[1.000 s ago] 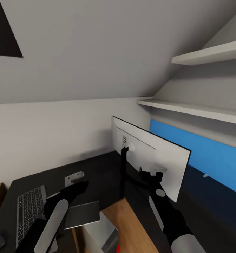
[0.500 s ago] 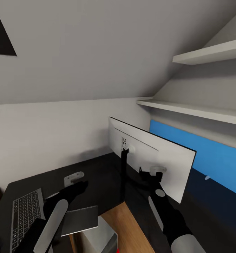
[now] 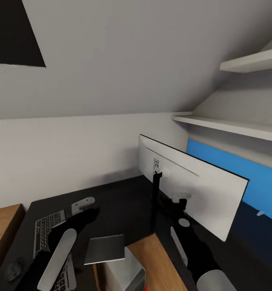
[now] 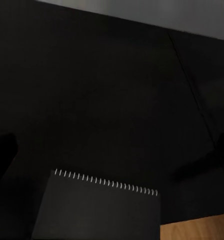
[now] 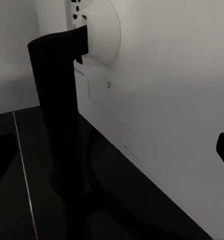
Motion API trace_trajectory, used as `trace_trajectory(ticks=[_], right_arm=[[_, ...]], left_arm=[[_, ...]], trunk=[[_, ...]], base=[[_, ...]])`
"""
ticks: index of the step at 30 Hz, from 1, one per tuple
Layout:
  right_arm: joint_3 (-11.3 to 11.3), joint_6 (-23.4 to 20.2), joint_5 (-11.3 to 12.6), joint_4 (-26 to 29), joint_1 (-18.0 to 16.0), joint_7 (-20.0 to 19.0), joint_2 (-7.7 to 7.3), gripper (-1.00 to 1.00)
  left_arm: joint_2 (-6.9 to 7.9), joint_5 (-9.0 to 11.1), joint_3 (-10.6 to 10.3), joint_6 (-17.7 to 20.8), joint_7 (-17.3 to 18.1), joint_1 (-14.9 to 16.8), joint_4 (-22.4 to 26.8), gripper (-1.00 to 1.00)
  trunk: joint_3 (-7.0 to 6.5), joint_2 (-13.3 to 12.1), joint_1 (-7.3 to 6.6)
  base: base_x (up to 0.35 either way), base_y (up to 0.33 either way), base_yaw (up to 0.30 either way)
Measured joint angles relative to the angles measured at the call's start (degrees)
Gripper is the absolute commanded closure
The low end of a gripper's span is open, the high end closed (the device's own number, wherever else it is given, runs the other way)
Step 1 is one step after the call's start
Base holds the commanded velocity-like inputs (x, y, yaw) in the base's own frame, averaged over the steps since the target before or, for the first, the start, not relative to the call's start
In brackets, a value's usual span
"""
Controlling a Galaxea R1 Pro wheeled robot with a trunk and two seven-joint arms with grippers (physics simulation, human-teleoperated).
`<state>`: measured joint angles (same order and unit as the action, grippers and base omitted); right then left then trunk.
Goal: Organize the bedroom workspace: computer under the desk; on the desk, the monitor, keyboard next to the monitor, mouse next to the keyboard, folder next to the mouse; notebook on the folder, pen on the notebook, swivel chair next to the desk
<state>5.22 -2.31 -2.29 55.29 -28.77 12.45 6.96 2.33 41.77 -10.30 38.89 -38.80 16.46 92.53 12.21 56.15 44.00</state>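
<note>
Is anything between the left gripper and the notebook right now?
Nothing visible. The left gripper hangs over bare desk, with the notebook lying flat at the desk edge nearer the robot; the keyboard lies off to its left.

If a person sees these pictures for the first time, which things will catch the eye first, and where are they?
The eye goes first to the monitor, seen from its white back, standing on the black desk with the right gripper close to its lower edge. Behind it, a bright blue wall panel runs under white shelves. Nearer, a spiral notebook lies at the desk's edge beside the keyboard.
</note>
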Motion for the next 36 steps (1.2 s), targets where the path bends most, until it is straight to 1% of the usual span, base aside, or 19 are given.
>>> trace_trajectory(ticks=[6, 14, 16, 21, 27, 30, 32, 36], right_arm=[[0.06, -0.04, -0.02, -0.12, -0.02, 0.02, 0.05, -1.00], [0.23, -0.25, 0.00, -0.06, 0.07, 0.09, 0.27, -1.00], [1.40, -0.33, -0.01, -0.06, 0.07, 0.10, 0.41, -1.00], [2.76, -0.21, -0.06, -0.16, 0.08, 0.01, 0.29, -1.00], [2.93, 0.00, -0.14, -0.57, 0.08, -0.38, 0.04, -1.00], [3.09, -0.03, -0.15, -1.88, 0.08, -0.48, 0.02, -1.00], [3.38, -0.11, -0.14, -5.22, 0.05, -0.57, 0.13, -1.00], [3.47, -0.17, -0.10, -8.17, -0.17, -0.60, 0.25, -1.00]], left_arm=[[-0.03, 0.00, 0.03, 0.00, -1.81, -0.01, 0.05, -1.00], [-0.09, -0.01, -0.22, 0.08, -3.52, 0.02, 0.04, -1.00], [-0.02, -0.01, -0.22, 0.13, -3.68, 0.02, 0.04, -1.00], [-0.01, -0.06, -0.22, 0.17, -3.81, 0.01, 0.04, -1.00], [0.01, -0.09, -0.22, 0.17, -5.61, 0.04, 0.04, -1.00], [0.00, -0.07, -0.22, 0.17, -6.66, 0.05, 0.04, -1.00], [-0.14, -0.05, -0.26, 0.16, -7.53, 0.03, 0.04, -1.00], [-0.37, -0.07, -0.31, 0.16, -7.87, 0.05, 0.04, -1.00]], trunk=[[0.21, 0.00, 0.00], [0.33, 0.00, 0.00], [0.33, 0.00, 0.00], [0.33, 0.00, 0.00], [0.33, 0.00, 0.00], [0.33, 0.00, 0.00], [0.33, 0.00, 0.00], [0.33, 0.00, 0.00]], base=[[0.000, 0.000, 0.215], [0.000, 0.000, 0.036], [0.000, 0.000, 0.002], [0.000, 0.000, 0.000], [0.000, 0.000, 0.000], [0.000, 0.000, 0.000], [0.000, 0.000, 0.000], [0.000, 0.000, 0.000]])
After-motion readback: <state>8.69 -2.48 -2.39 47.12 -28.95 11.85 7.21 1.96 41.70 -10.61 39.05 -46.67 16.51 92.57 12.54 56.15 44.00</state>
